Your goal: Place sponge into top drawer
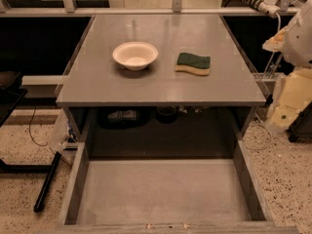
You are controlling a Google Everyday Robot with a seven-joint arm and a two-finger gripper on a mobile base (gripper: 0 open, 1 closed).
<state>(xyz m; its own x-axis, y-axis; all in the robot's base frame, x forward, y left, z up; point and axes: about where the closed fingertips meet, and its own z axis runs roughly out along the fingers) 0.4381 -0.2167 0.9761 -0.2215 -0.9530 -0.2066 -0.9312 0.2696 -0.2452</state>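
The sponge (193,63), dark green on top of yellow foam, lies flat on the grey tabletop (161,89), right of centre. The top drawer (163,191) is pulled out wide open below the table's front edge, and its flat grey floor holds nothing. My arm comes in at the right edge of the camera view. The cream-coloured gripper (287,104) hangs beside the table's right side, above tabletop level. It is well to the right of the sponge, apart from it, and holds nothing that I can see.
A white round bowl (135,55) stands on the tabletop left of the sponge. Dark items sit on the shelf (146,116) under the tabletop. A black pole (46,184) and cables lie on the speckled floor at left. Railings run behind the table.
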